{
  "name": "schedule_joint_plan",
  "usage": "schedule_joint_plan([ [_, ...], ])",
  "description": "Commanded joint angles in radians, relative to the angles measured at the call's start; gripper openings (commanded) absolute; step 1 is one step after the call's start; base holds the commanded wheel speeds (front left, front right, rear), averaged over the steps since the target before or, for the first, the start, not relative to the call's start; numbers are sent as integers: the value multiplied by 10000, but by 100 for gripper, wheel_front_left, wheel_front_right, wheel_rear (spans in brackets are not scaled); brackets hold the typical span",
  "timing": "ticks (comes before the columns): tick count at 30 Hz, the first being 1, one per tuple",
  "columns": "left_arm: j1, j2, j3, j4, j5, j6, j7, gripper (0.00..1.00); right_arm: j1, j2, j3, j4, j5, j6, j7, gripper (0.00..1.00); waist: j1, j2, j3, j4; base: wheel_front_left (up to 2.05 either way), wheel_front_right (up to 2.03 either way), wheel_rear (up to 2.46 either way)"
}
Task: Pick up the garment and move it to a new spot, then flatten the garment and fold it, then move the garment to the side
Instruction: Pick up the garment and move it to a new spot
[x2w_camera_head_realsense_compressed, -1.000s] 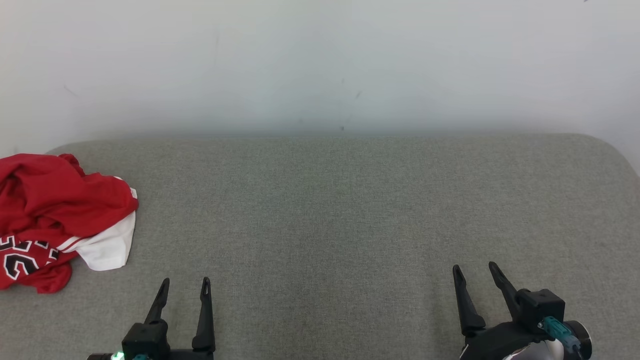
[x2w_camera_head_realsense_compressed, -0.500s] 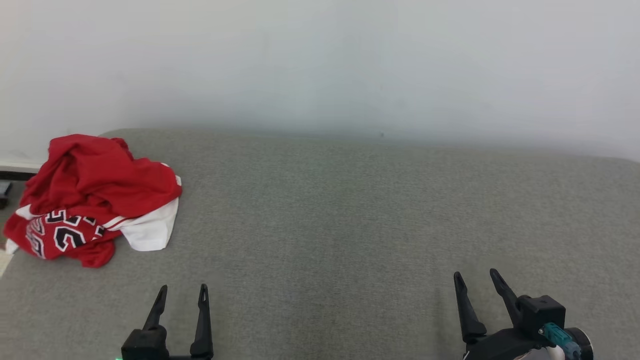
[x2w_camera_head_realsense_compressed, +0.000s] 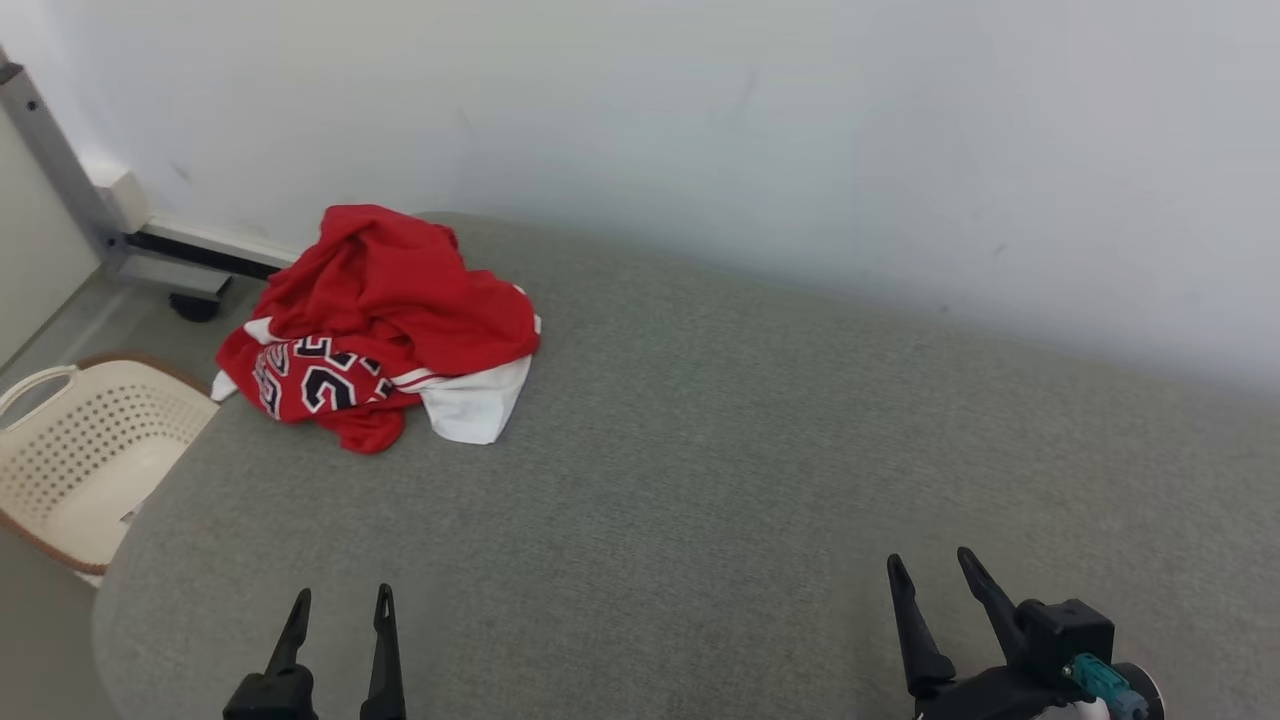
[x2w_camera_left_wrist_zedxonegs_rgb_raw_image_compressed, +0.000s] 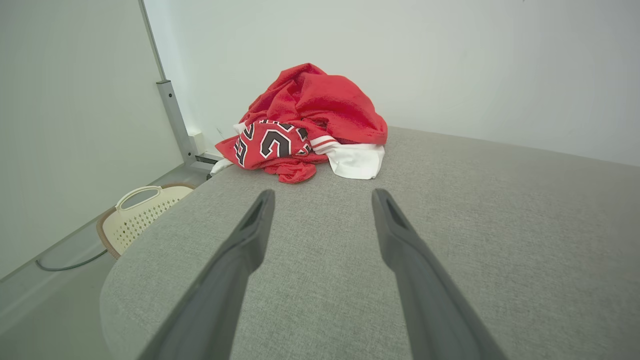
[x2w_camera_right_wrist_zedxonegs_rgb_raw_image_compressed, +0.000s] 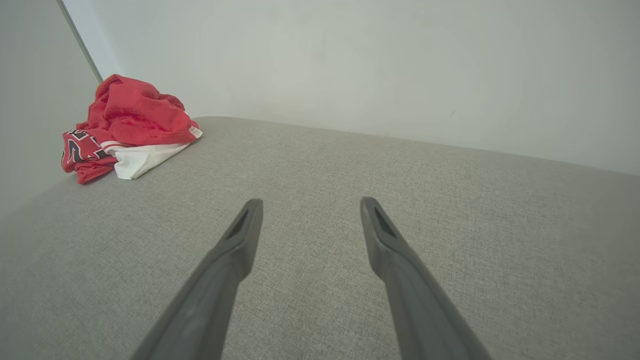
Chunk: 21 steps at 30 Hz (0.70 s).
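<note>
The garment (x2w_camera_head_realsense_compressed: 385, 320) is a crumpled red jersey with black-and-white numbers and a white panel, heaped at the far left corner of the grey padded surface (x2w_camera_head_realsense_compressed: 700, 450). In the left wrist view the garment (x2w_camera_left_wrist_zedxonegs_rgb_raw_image_compressed: 310, 125) lies straight ahead, well beyond the fingertips. From the right wrist view the garment (x2w_camera_right_wrist_zedxonegs_rgb_raw_image_compressed: 125, 127) sits far off to the upper left. My left gripper (x2w_camera_head_realsense_compressed: 340, 600) is open and empty near the front edge, with the gripper (x2w_camera_left_wrist_zedxonegs_rgb_raw_image_compressed: 322, 197) hovering over bare fabric. My right gripper (x2w_camera_head_realsense_compressed: 930, 565) is open and empty at the lower right, its own view placing it (x2w_camera_right_wrist_zedxonegs_rgb_raw_image_compressed: 310, 205) above bare surface.
A cream perforated basket (x2w_camera_head_realsense_compressed: 75, 450) stands on the floor beside the surface's left edge, seen again as the basket (x2w_camera_left_wrist_zedxonegs_rgb_raw_image_compressed: 137, 210) in the left wrist view. A white wall (x2w_camera_head_realsense_compressed: 700, 120) backs the surface. A metal post (x2w_camera_head_realsense_compressed: 50, 150) rises at the far left.
The head camera has turned left, so the garment now sits nearer the picture's middle and the basket has come into view. Both grippers stay open.
</note>
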Motion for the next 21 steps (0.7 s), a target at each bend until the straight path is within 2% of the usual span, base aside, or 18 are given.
schedule_joint_plan([
  [1,166,43,44,-18,46,12,-36,100,141,-26,20,12,93,33,-93,100,0,0,-19,997,0,0,0],
  [6,222,77,134,-63,33,-1,-36,100,78,-23,105,124,258,33,-135,100,0,0,24,1503,0,0,0],
  [12,224,18,406,-219,-122,159,-36,100,-254,-26,286,259,269,33,-133,100,0,0,240,1653,0,0,0],
  [21,278,-90,443,-199,-301,153,-36,100,-487,-23,437,387,237,33,-170,100,0,0,372,1712,0,0,0],
])
